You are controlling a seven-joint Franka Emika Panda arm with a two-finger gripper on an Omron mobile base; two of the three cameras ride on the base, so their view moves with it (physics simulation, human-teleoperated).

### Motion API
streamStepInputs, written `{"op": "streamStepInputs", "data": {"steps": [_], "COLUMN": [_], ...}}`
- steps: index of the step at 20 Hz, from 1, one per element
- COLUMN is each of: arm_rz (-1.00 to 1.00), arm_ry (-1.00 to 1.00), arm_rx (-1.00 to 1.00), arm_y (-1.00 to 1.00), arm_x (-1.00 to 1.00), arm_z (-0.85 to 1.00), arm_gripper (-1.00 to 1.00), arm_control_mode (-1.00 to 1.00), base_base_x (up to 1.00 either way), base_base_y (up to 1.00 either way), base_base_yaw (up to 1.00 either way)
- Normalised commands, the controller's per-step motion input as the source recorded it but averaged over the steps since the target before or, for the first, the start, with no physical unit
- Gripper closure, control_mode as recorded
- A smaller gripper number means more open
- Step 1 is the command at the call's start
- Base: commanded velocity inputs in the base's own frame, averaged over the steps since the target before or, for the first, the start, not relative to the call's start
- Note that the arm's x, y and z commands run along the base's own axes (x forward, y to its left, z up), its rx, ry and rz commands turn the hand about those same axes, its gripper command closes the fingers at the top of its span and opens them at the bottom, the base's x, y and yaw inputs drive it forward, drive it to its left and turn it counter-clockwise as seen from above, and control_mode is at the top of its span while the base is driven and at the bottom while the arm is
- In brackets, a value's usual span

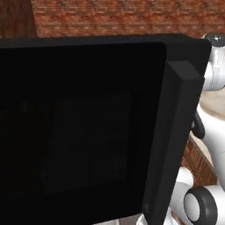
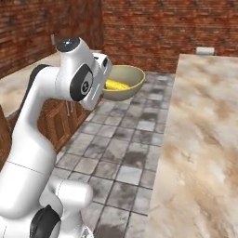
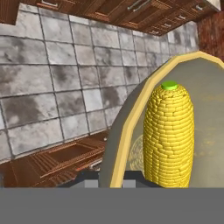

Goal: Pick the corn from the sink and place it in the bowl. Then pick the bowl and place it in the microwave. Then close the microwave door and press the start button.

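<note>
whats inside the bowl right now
The corn lies in the bowl, its green tip showing. The bowl's floor around the cob is bare.

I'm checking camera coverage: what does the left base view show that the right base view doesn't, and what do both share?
Left base view alone: the microwave door, a wide black panel swung open close to the camera, with its thick bar handle along the right edge.

Right base view alone: the bowl carried in the air above the tiled floor, with the corn inside, and a marble counter on the right.

Both: the white arm and the brick wall.
</note>
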Motion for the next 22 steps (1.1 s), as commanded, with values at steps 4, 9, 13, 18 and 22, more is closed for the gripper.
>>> {"op": "streamStepInputs", "data": {"steps": [4,9,13,18,22], "arm_rz": [0.00,0.00,0.00,0.00,0.00], "arm_ry": [0.00,0.00,0.00,0.00,0.00], "arm_rx": [0.00,0.00,0.00,0.00,0.00], "arm_y": [0.00,0.00,0.00,0.00,0.00], "arm_x": [0.00,0.00,0.00,0.00,0.00], "arm_z": [0.00,0.00,0.00,0.00,0.00], "arm_gripper": [1.00,1.00,1.00,1.00,1.00], "arm_control_mode": [1.00,1.00,1.00,1.00,1.00], "base_base_x": [0.24,0.22,0.25,0.21,0.27], "base_base_y": [0.00,0.00,0.00,0.00,0.00], "base_base_yaw": [0.46,0.49,0.53,0.52,0.49]}}
